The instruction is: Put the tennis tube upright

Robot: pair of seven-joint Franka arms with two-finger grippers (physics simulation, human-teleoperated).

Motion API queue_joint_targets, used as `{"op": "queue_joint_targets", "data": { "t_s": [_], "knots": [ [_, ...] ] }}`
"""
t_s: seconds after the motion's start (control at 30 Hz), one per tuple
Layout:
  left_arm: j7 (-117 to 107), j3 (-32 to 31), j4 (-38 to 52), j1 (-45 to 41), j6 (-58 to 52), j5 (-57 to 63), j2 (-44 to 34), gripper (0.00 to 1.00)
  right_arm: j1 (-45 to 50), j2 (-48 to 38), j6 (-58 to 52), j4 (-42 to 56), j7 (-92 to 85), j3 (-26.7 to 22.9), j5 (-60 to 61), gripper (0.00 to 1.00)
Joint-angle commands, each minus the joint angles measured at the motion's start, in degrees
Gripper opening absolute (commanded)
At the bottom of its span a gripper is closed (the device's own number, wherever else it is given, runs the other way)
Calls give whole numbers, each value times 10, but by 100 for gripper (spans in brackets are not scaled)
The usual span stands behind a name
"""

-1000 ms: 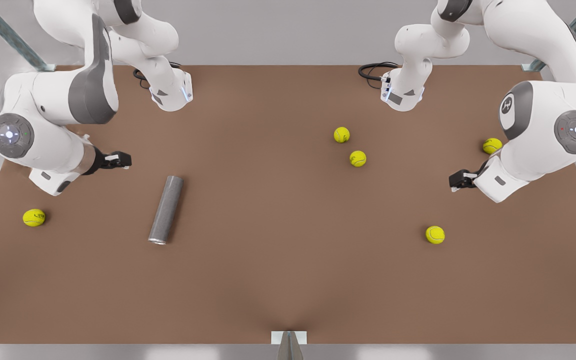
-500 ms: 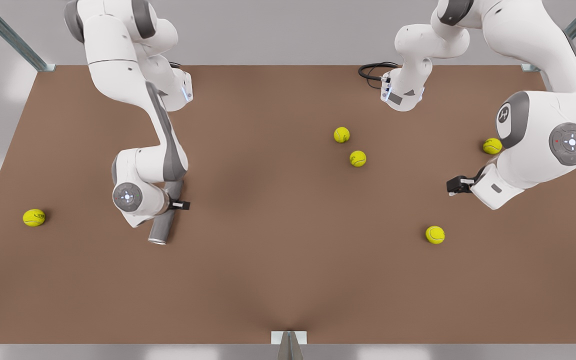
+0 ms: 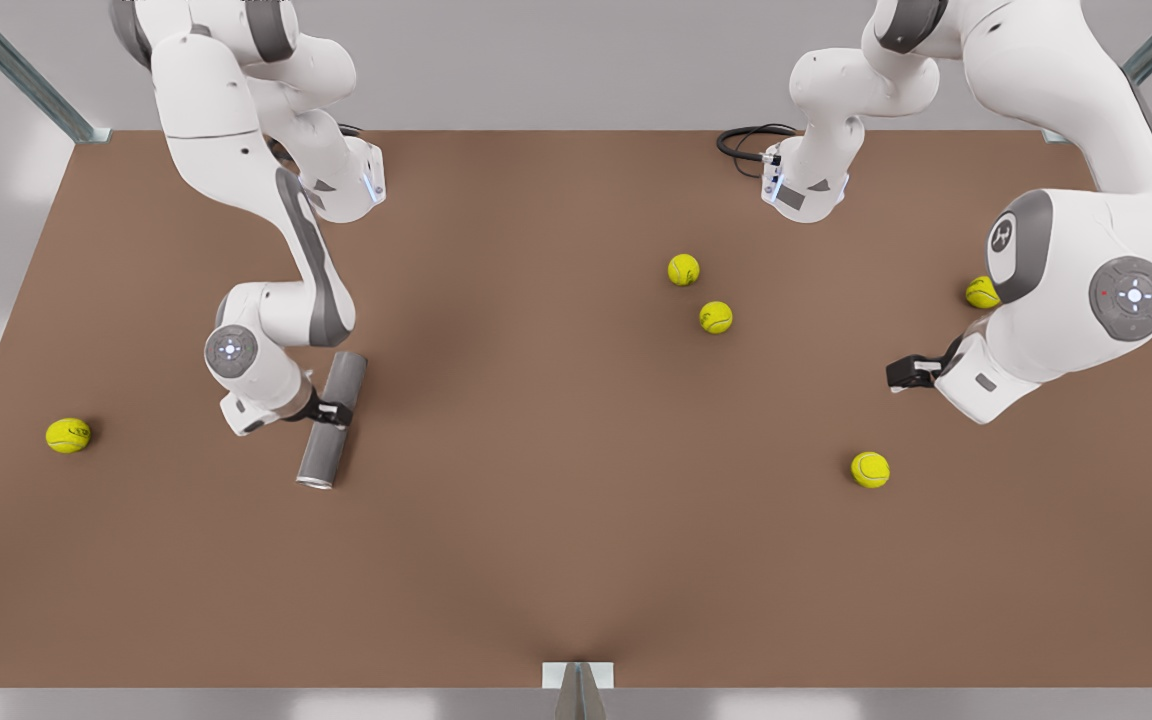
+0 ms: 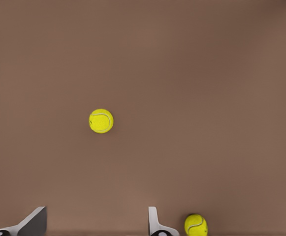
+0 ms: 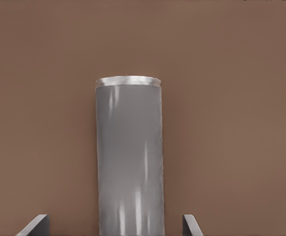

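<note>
Two white Franka arms reach over a brown counter [image 3: 556, 560]. By the wrist views, the right gripper [image 3: 329, 412] is the one on the front view's left: it sits over the tennis tube [image 3: 332, 420], and its wrist view shows the tube [image 5: 129, 157] running between two spread fingertips [image 5: 34, 226], each with a gap to the tube's side, so the gripper is open and has hold of nothing. The tube lies flat on the counter on the front view's left half, slightly slanted, its silvery rim at the end nearer the camera and its other end pointing toward the arm bases. The left gripper [image 3: 904, 373] hangs above the counter on the front view's right and waits there; its wrist view shows its fingertips [image 4: 155, 223] well apart, open and empty, with one tennis ball [image 4: 101, 121] ahead on the counter and another [image 4: 196, 225] just beside one fingertip. Five yellow-green tennis balls show in the front view: one alone at the far left [image 3: 68, 435], two close together near the middle [image 3: 683, 269] [image 3: 716, 317], one partly behind the arm on the right [image 3: 981, 292], and one nearer the camera on the right [image 3: 870, 469].
</note>
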Motion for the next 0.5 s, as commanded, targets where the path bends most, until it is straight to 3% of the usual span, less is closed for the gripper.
{"op": "queue_joint_targets", "data": {
  "t_s": [0.0,0.47],
  "knots": [
    [-30,0,0,0,0,0,0,100,0,5,27,0,-75,0,1,100],
    [-33,-1,0,0,0,-1,7,100,4,75,26,5,-73,1,1,100]
  ]
}}
